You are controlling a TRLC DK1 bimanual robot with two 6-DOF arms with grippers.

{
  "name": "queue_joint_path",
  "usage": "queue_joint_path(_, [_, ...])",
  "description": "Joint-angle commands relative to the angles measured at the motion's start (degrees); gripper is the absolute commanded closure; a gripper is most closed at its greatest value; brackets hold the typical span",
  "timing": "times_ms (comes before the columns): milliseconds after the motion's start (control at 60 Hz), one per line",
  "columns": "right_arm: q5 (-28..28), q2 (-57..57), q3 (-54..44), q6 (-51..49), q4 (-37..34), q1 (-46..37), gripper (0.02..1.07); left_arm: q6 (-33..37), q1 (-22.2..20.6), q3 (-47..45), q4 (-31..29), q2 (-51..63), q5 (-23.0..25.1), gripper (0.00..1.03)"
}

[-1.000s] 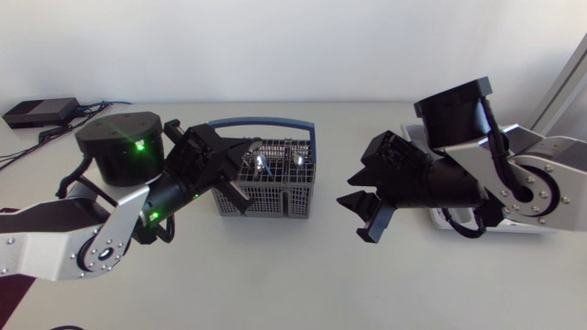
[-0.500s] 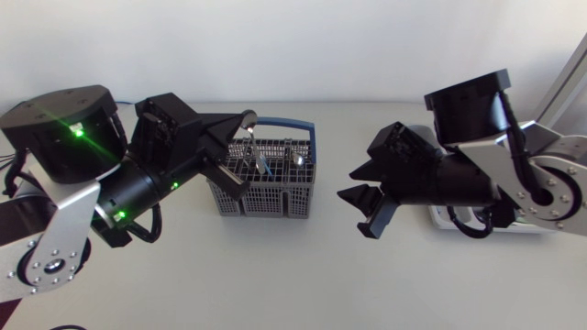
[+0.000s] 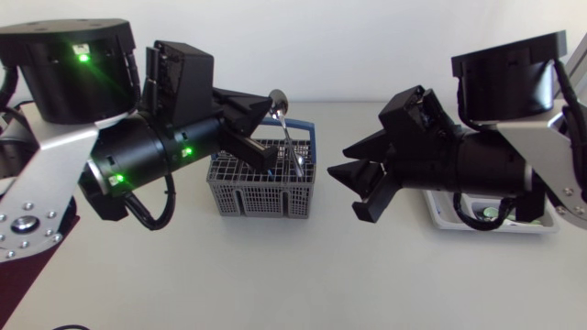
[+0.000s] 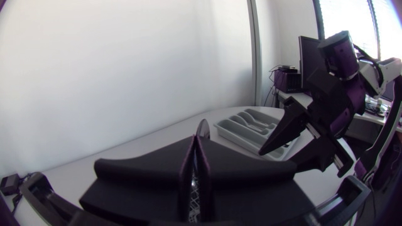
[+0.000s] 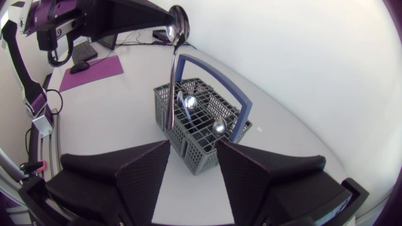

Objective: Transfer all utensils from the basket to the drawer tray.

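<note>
Left gripper [image 4: 196,150] pinches a spoon [image 3: 278,100] above the basket [image 3: 266,188], right gripper [image 5: 193,148] released; the dangling handle could snag the basket.

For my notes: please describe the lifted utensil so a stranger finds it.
Find the grey, blue-handled basket mid-table. Above it, the left gripper pinches a silver spoon, handle hanging down. Only this one is held; the other spoons stand inside the basket.

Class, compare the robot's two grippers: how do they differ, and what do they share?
The left gripper is shut on a spoon; the right gripper is open and empty. The left gripper is above the basket; the right gripper is beside it. Both are matte black.
</note>
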Motion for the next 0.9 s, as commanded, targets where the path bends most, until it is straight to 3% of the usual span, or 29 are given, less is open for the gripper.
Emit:
queue_joint_path(0, [-0.38, 0.63, 2.57, 2.52, 0.40, 0.69, 0.50, -2.91, -1.19, 2.42, -1.11, 2.07, 0.41, 1.00])
queue_joint_path(633, [-6.80, 8.80, 8.63, 4.45, 0.58, 0.78, 0.51, -7.04, -1.72, 4.89, -2.95, 5.68, 7.53, 1.00])
queue_joint_path(817, [-7.68, 10.64, 9.69, 4.45, 0.66, 1.13, 0.68, -7.04, -1.90, 4.89, -2.95, 5.68, 8.06, 1.00])
queue_joint_path(883, [-7.59, 11.00, 9.78, 4.45, 0.66, 1.30, 0.79, -7.04, -1.90, 4.89, -2.95, 5.68, 8.14, 1.00])
